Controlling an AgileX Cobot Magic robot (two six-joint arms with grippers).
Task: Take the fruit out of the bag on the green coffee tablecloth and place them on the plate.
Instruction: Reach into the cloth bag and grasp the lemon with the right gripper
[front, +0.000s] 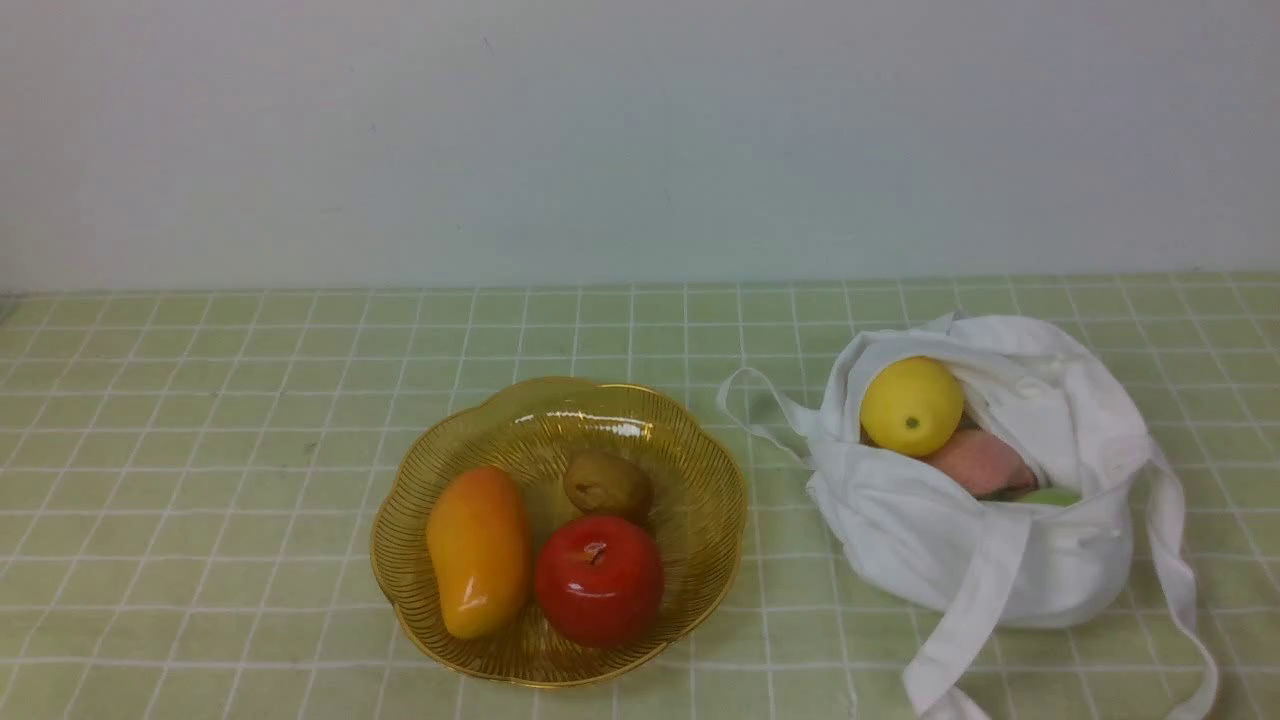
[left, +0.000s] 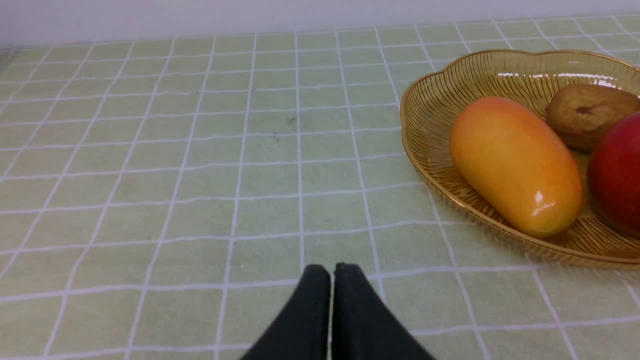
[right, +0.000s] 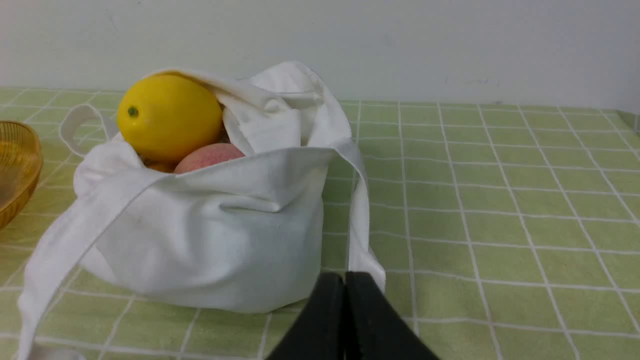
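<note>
The white cloth bag (front: 985, 545) stands open on the green checked tablecloth (front: 200, 400) at the right. In it lie a yellow lemon (front: 911, 406), a pinkish peach (front: 978, 461) and a sliver of pale green fruit (front: 1048, 495). The amber ribbed plate (front: 700, 470) at centre holds an orange mango (front: 479, 549), a brown kiwi-like fruit (front: 607, 485) and a red apple (front: 598, 579). My left gripper (left: 332, 270) is shut and empty, short of the plate (left: 430, 100). My right gripper (right: 344, 278) is shut and empty, close to the bag (right: 215, 235); the lemon (right: 169, 117) and peach (right: 207, 155) show there.
The bag's long strap handles (front: 1180, 590) trail over the cloth toward the front right, one loop (front: 750, 410) lying between bag and plate. A plain white wall (front: 640, 140) backs the table. Neither arm shows in the front view.
</note>
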